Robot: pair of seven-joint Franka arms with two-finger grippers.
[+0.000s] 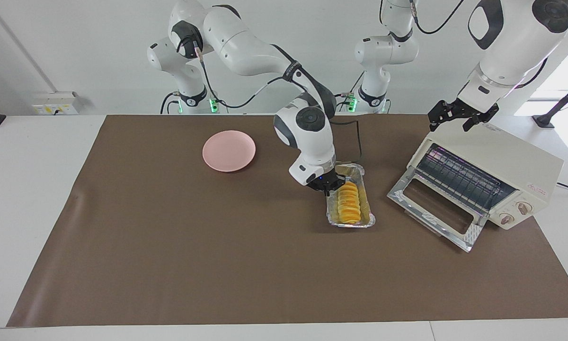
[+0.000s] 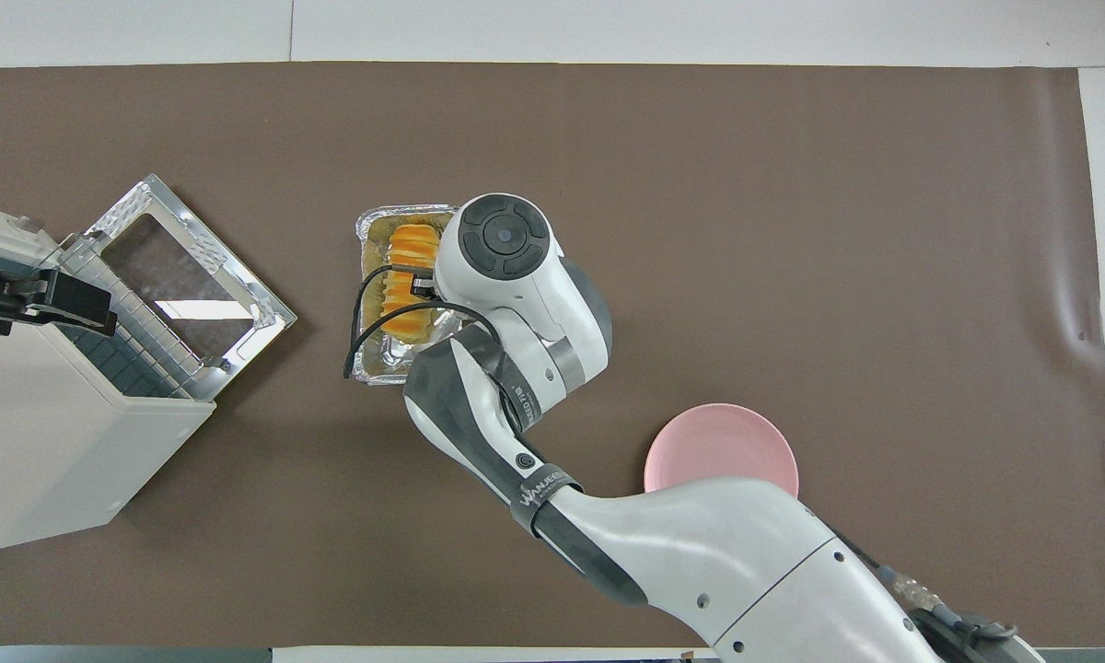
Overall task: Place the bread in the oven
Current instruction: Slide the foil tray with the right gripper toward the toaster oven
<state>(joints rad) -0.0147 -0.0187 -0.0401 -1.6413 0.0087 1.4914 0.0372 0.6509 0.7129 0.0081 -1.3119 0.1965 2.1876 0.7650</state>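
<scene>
The right gripper (image 1: 330, 188) is down at the bread (image 1: 349, 202), its fingers shut at the foil tray's side rim, beside the loaf. The left gripper (image 1: 461, 117) hangs over the open oven (image 1: 511, 161), fingers spread, well apart from the bread.

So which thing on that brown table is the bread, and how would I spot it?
Start at the cream-white boxy toaster oven with its glass door dropped open, at the left arm's end of the table. Beside it sits a shiny silver foil tray, with the right gripper down at its edge. The bread is the small ridged golden-yellow loaf lying in that tray; the round pink plate holds nothing.
</scene>
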